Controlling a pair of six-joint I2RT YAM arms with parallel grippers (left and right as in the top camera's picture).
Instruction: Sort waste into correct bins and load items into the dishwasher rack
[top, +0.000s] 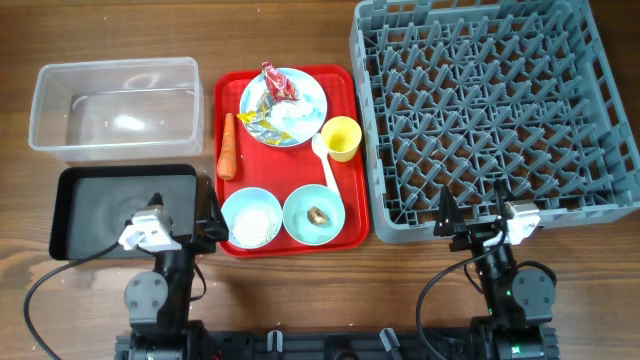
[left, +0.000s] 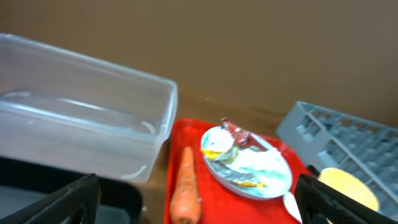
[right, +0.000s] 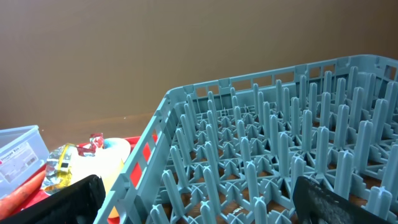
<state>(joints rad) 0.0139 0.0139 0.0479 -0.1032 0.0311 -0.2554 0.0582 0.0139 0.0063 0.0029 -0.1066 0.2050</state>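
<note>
A pale-blue plate (top: 290, 110) on the red tray (top: 345, 85) holds red and yellow wrappers (top: 277, 82) and white tissue (top: 297, 118). An orange carrot (top: 228, 147) lies at the tray's left edge. A yellow cup (top: 341, 138), a white spoon (top: 324, 160), a bowl of rice (top: 251, 217) and a bowl with a brown lump (top: 314, 214) also sit on the tray. The clear bin (top: 116, 106) and black bin (top: 120, 208) stand left, the grey rack (top: 490, 110) right. My left gripper (left: 199, 208) is open above the black bin's right end. My right gripper (right: 199, 205) is open over the rack's near edge.
The carrot (left: 185, 186), the plate (left: 247, 163), the cup (left: 348, 188) and the clear bin (left: 81, 121) show in the left wrist view. The rack's upright pegs (right: 273, 155) fill the right wrist view. Bare wooden table lies along the front edge.
</note>
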